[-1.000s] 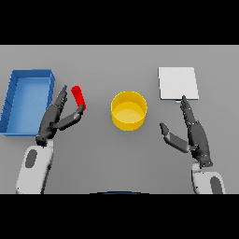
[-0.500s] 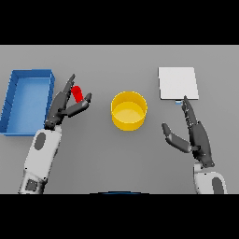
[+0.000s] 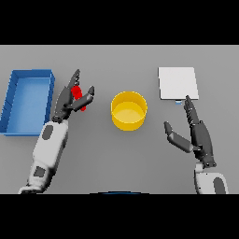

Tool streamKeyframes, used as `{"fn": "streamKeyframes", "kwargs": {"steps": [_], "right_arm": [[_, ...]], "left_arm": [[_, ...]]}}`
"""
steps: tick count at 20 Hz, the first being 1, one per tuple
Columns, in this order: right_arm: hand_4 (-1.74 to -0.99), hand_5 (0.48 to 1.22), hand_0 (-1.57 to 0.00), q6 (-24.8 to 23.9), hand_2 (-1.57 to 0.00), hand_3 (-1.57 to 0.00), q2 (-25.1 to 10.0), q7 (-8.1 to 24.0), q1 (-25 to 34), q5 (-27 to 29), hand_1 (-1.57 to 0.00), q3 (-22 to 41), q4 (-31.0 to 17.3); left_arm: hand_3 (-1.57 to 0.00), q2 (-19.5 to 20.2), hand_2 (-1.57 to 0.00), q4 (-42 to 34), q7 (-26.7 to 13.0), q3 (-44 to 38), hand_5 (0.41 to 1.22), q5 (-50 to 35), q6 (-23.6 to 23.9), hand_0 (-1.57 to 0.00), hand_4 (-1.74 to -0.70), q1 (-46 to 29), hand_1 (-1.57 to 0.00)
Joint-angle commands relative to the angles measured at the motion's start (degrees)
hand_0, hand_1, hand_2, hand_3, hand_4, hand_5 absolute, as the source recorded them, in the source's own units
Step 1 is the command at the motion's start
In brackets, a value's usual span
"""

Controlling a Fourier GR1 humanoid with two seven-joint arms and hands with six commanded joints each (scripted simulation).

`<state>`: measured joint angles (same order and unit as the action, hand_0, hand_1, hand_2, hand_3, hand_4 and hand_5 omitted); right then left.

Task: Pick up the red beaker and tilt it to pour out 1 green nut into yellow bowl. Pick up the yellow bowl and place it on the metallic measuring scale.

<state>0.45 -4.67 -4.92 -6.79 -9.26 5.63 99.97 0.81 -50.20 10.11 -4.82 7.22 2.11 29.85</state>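
The left hand reaches in from the lower left, its white and grey forearm angled up toward the far side of the table, and its dark fingers and thumb are loosely parted around the red beaker. The fingers pass along the beaker's left side and the thumb lies on its right, so that only a short red stretch shows between them; whether they actually press the beaker or merely bracket it cannot be told from this view. The beaker sits just to the right of the blue bin, which stands at the table's left side, and it is well to the left of the yellow bowl. The bowl stands upright near the middle of the grey table, and its inside shows only yellow; no nut can be made out anywhere. On the far right lies the metallic measuring scale, a pale square plate with a small mark at its near edge. The right hand is held just in front of the scale, fingers straight and pointing toward it, thumb spread out to the left, holding nothing.
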Motion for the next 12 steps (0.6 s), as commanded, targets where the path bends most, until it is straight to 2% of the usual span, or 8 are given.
{"fn": "streamKeyframes", "kwargs": {"steps": [1,2,3,4,5,7,9,12], "right_arm": [[-1.242,0.645,0.00,-0.05,0.00,0.00,0.13,0.25,-0.17,-0.14,0.00,0.20,0.24],[-1.240,0.645,0.00,-0.25,0.00,0.00,0.06,0.61,-0.05,-0.26,0.00,-0.02,-0.23],[-1.236,0.647,0.00,-0.11,0.00,0.00,-0.40,0.52,-0.11,-0.41,0.00,-0.21,-0.62],[-1.237,0.648,0.00,-0.03,0.00,0.00,-0.09,-0.02,-0.09,-0.37,0.00,0.02,-0.84],[-1.239,0.648,0.00,0.03,0.00,0.00,0.10,-0.18,0.07,-0.23,0.00,0.12,-0.54],[-1.239,0.648,0.00,-0.29,0.00,0.00,0.14,0.20,-0.14,-0.51,0.00,0.13,-0.33],[-1.242,0.650,0.00,-0.08,0.00,0.00,0.14,-0.55,-0.50,-0.35,0.00,0.27,0.17],[-1.255,0.644,0.00,0.19,0.00,0.00,0.36,-0.02,0.66,0.61,0.00,-0.24,-0.95]], "left_arm": [[-0.13,-0.30,-0.16,0.63,2.00,-0.40,0.761,-0.36,0.02,-0.08,-1.36,-0.27,-0.09],[-0.25,-0.47,-0.29,1.74,2.59,-0.87,0.787,-0.31,0.80,-0.21,-1.40,0.28,-0.23],[-0.52,-0.93,-0.46,1.71,3.05,-1.10,0.874,-0.18,2.10,-0.38,-1.41,0.46,-0.41],[-0.73,-1.07,-0.66,2.46,2.14,-1.07,0.943,0.81,4.05,-0.55,-1.47,1.15,-0.59],[-0.88,-1.33,-0.84,3.03,1.42,-0.38,0.999,2.31,5.51,-0.76,-1.52,1.88,-0.78],[-1.06,-1.45,-1.11,4.26,5.18,0.90,1.079,4.46,6.92,-1.05,-1.59,2.21,-1.07],[-1.15,-1.49,-1.27,4.14,4.73,1.32,1.130,4.18,6.21,-1.24,-1.64,2.44,-1.25],[-1.36,-0.83,-1.42,3.30,3.11,1.25,1.174,3.79,5.49,-1.40,-1.54,2.17,-1.41]]}}
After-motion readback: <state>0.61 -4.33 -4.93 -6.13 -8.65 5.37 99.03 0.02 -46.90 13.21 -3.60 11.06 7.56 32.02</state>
